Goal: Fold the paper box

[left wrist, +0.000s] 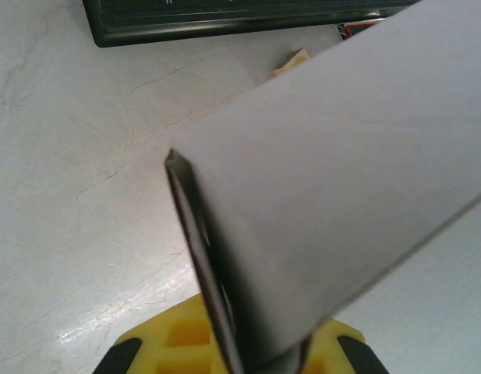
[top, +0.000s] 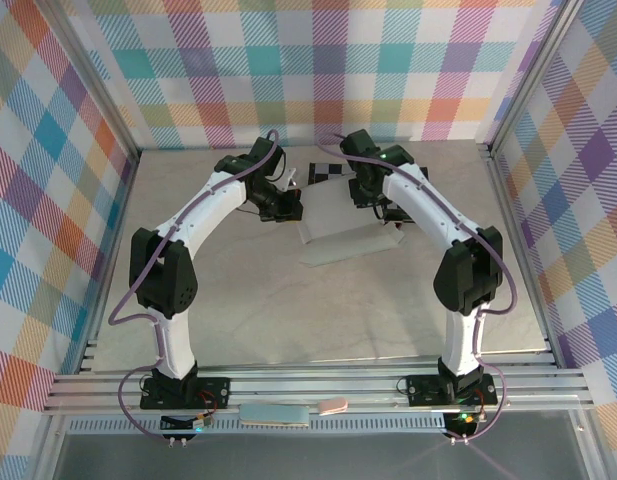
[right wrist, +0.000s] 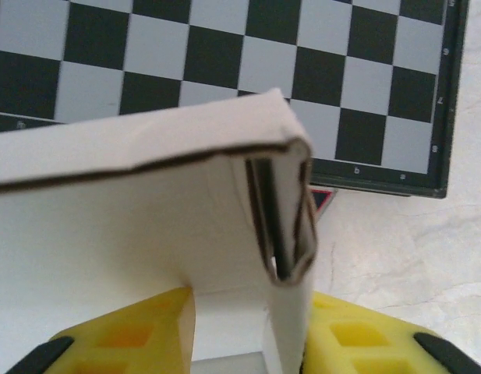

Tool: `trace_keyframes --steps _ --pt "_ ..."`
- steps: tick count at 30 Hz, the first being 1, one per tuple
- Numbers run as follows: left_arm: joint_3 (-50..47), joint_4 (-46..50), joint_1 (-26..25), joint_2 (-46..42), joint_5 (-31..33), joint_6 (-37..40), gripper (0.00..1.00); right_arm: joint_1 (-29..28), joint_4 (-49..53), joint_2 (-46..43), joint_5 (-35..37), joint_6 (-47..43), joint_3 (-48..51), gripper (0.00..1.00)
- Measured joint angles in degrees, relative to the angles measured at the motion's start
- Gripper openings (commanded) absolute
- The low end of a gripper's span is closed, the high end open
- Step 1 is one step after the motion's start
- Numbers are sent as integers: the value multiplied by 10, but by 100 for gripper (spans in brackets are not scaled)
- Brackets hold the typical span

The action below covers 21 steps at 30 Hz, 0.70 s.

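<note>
- Yellow fingers [left wrist: 158, 347] of the left gripper [left wrist: 248, 354] are seen drawn close together, with a thin dark cut edge of the paper box [left wrist: 341, 179] pinched between them. A pale-grey panel of the card is tilted steeply up from that edge.
- Wider spacing is seen at the right gripper [right wrist: 252, 351], where the gap between the yellow fingers [right wrist: 365, 339] is only partly filled by a doubled-over wall of the box. This wall is seen beside the right-hand finger only and is not held.
- At the top of that wall a folded corner with brownish cut edges is shown, and a narrow hollow is left between its layers.
- From above, the box is found at the far middle of the marbled table [top: 238, 300], between the two grippers, with its near part lying spread on the surface.
- A chessboard [right wrist: 224, 62] is placed just behind the box. Whether the two are touching cannot be told.
- Beside the board's dark rim, a small tan object [left wrist: 292, 62] and a red-edged object [left wrist: 357, 29] are seen in the left wrist view; neither can be identified.
- On the near metal rail [top: 108, 385], between the arm bases, a pale flat pad [top: 275, 413] and a small pink object [top: 333, 406] are laid side by side.
</note>
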State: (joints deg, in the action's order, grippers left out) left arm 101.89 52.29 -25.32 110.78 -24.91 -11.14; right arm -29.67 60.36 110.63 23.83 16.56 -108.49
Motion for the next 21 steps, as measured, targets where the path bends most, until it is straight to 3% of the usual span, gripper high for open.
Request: trace_keyframes --steps 3,7,21 --pt "0 -1 0 0 -1 0 0 3 0 -5 -15 -2 -9 45" --pt "0 -2 0 0 -2 0 0 13 -4 -5 -24 -1 -15 41" --pt "5 -6 0 0 -10 0 0 18 1 -3 33 -10 -19 2"
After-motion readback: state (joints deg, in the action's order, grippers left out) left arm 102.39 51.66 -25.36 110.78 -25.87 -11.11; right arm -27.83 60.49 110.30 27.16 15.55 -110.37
